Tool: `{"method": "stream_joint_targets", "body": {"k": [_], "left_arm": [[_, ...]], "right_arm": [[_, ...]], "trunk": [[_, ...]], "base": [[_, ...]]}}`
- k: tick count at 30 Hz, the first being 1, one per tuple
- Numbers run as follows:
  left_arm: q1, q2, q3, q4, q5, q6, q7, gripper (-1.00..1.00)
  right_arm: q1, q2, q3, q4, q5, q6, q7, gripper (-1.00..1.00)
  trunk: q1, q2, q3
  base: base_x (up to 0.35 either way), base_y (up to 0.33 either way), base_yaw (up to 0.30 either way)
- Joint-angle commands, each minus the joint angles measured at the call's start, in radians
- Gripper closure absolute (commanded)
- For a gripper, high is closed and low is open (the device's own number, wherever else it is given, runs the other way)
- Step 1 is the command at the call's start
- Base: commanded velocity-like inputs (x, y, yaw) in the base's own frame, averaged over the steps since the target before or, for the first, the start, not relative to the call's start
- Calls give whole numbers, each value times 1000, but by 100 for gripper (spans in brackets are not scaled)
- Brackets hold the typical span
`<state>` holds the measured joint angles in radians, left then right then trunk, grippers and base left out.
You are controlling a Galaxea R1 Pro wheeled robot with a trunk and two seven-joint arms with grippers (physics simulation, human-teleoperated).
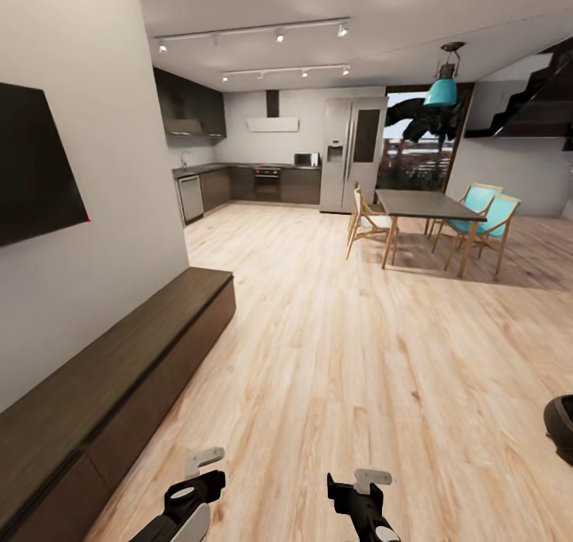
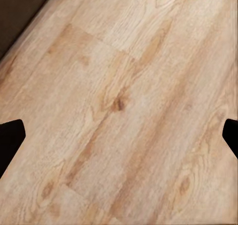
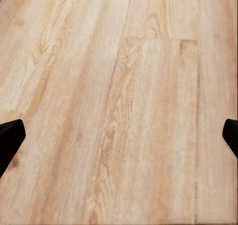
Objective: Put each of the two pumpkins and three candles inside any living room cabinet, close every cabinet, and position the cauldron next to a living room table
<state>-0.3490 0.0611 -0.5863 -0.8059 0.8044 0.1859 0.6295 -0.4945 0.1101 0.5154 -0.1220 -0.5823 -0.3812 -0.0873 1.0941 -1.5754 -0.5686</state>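
While both arms hang low at the bottom of the head view, the left pincer and right pincer carry nothing; both wrist views show dark fingertips at opposite edges with bare plank floor between, so each is spread wide. The robot seems to be travelling, hunting for its things. The cabinet runs along the left wall from lower left toward mid-frame, below the dark TV, its fronts apparently all shut. A dark rounded shape cut by the right edge, low down, is probably the cauldron, though too little shows to be sure. To do this step well, I would turn the base right to bring that shape and the rest of the living room into sight, keeping the arms tucked clear of the cabinet. No pumpkins or candles can be made out from here; the dining counter at upper right is not the low one wanted.
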Motion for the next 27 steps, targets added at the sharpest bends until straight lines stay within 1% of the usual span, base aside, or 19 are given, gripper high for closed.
{"method": "stream_joint_targets", "body": {"k": [1,16,21,27], "left_arm": [[-1,1,-5,-2,4,3,8,-100],[-1,0,-5,-2,5,3,8,-100],[-1,0,-6,-2,6,3,8,-100],[-1,1,-5,-2,6,3,9,-100]], "right_arm": [[-1,0,9,1,-4,-2,-6,-100],[-1,0,9,1,-4,-2,-6,-100],[-1,0,9,1,-3,-2,-7,-100],[-1,2,9,1,-3,-2,-8,-100]], "trunk": [[0,-1,-1],[0,-1,7],[0,-1,8],[0,-1,8]], "base": [[0,0,-280],[0,0,-273],[72,0,-58],[291,0,-5]]}}
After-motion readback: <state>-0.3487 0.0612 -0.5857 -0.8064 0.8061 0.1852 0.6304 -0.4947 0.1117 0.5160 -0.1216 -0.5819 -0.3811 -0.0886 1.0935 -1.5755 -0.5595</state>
